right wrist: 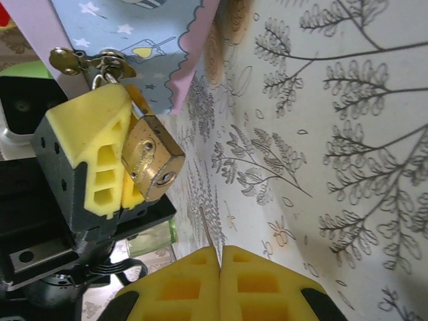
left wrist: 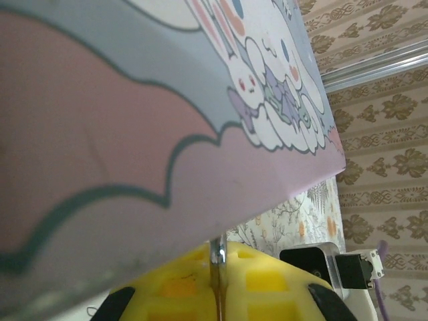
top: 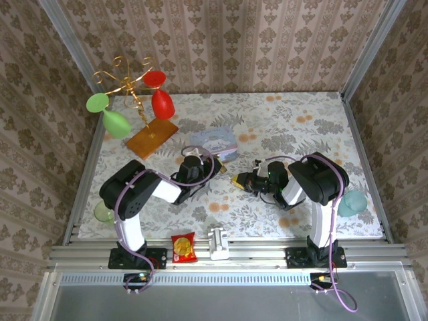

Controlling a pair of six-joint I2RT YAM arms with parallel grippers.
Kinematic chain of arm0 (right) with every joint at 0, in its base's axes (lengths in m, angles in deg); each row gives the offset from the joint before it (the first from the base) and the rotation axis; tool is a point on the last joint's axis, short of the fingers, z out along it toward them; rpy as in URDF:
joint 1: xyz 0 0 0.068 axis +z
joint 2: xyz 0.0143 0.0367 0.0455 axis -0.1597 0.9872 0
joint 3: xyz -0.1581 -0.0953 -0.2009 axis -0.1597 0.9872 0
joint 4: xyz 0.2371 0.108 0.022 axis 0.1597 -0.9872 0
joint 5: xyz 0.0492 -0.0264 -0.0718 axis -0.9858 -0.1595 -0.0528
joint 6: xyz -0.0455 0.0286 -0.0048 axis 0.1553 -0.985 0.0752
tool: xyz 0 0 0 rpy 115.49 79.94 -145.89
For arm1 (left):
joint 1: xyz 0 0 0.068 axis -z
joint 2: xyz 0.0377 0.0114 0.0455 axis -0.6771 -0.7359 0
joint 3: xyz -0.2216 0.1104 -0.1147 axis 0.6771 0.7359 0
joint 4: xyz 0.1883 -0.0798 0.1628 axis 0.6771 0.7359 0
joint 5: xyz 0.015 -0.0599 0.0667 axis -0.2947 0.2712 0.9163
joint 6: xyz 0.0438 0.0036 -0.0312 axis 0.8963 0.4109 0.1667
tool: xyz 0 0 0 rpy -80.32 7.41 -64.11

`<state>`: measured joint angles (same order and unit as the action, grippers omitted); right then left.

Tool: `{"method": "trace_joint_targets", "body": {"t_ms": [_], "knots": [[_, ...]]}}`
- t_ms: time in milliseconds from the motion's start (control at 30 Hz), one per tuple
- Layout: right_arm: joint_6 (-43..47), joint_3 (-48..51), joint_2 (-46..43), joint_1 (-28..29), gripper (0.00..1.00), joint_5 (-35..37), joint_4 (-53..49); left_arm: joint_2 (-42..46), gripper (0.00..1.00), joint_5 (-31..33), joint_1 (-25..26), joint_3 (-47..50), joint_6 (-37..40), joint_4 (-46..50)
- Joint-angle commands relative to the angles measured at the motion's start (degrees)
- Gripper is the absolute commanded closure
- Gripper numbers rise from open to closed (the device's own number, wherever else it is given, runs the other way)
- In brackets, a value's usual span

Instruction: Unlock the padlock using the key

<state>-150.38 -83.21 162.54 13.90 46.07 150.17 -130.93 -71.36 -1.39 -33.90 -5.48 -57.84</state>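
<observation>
**Near the tin (top: 215, 142): the key (right wrist: 206, 231) may miss**

Top view: the left gripper (top: 194, 160) is just beside the tin. The right gripper (top: 239, 179) points at it, a little apart. I count two arms, one tin and one red packet (top: 183, 247) at the near edge. How the jaws stand I cannot tell from here.

Left wrist view: the tin is very close above the yellow pads. Between them is one thin silver strip (left wrist: 217, 257), probably the shackle.

Right wrist view: the left gripper clamps the one padlock (right wrist: 152, 157), and the keyhole (right wrist: 167, 178) faces the camera. The tin's brass latch is above it. The right pads are pressed together on a thin blade seen edge-on, which I judge is the key; so there is one key. The blade tip is near the keyhole but apart and not in line with it.

If the key goes forward like this, it can hit the brass face, turn in the pads, or push the padlock out of the grip. The tin behind can also be bumped.
</observation>
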Motion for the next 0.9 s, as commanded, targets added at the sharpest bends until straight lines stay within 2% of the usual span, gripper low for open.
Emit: {"method": "trace_joint_targets", "body": {"t_ms": [0, 400, 567, 733, 867], "knots": [[-1.77, 0.06, -1.09, -0.1, 1.0, -2.21, 2.94, -0.11, 1.0, 1.12, 0.36, -0.11, -1.82, -7.76], [-6.04, -2.58, -2.33, -0.38, 1.0, -3.01, 3.39, -1.42, 1.0, 1.36, 0.69, 1.11, -5.48, -13.94], [-9.83, -2.69, -2.11, -1.03, 1.0, -3.12, 3.71, -1.35, 1.0, 2.33, 1.03, 1.12, -4.73, -13.52], [-10.37, -2.34, -2.52, -2.39, 1.0, -3.29, 3.74, -3.07, 1.0, 2.36, 0.2, 2.18, -6.68, -18.33], [-11.06, -3.3, -3.07, -2.61, 1.0, -3.89, 3.73, -2.68, 1.0, 1.9, 0.86, 1.3, -6.34, -17.76]]}}
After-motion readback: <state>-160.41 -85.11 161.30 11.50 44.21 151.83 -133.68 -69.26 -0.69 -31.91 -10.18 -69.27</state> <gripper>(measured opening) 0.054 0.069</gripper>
